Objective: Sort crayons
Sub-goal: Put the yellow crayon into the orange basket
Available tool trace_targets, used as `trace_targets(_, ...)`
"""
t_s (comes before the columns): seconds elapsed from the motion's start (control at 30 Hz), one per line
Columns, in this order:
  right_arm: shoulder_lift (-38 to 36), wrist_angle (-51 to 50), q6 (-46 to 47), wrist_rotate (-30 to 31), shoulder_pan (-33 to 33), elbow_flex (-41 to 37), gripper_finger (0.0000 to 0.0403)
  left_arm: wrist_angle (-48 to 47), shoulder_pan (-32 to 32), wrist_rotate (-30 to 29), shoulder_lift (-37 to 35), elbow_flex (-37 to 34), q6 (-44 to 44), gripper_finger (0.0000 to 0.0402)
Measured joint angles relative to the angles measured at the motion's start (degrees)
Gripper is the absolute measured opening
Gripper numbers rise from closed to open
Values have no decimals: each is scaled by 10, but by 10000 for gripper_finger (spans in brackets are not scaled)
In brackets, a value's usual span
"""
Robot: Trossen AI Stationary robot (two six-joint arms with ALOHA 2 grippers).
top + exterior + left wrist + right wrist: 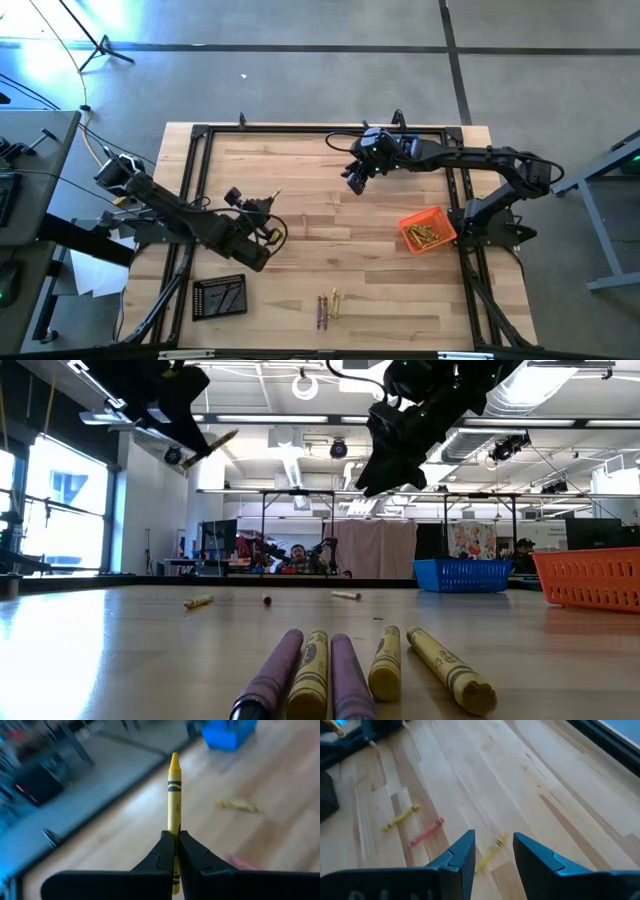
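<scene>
Near: five crayons (365, 665) lie bunched at your table edge | Left gripper (176, 845): clenched on a yellow crayon (173, 790), aloft; bring it to the right gripper to hand it over | Right gripper (493, 851): released, hovering; stay aloft and take the yellow crayon from the left gripper.

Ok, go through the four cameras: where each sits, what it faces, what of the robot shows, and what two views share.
High: above the wooden table, facing straight down; both arms show.
Low: table height, facing the room; five purple and yellow crayons lie nearest.
Left wrist: behind the left tool, shut on a yellow wax crayon.
Right wrist: behind the open right tool, above the table.
Shared: the orange mesh basket shows in high and low.
</scene>
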Motion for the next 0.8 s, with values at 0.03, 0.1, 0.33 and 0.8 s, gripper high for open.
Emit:
trace_targets(0.03,0,4,6,2,0,0,119,0,-3,-27,0,0,1,0)
trace_targets(0.1,0,10,28,15,0,0,119,0,-11,-79,0,0,1,0)
trace_targets(0.33,0,10,92,-28,6,-1,119,-1,-33,-129,0,0,10,0)
trace_targets(0.8,0,-7,135,-26,60,-2,119,233,-38,17,3,0,305,0)
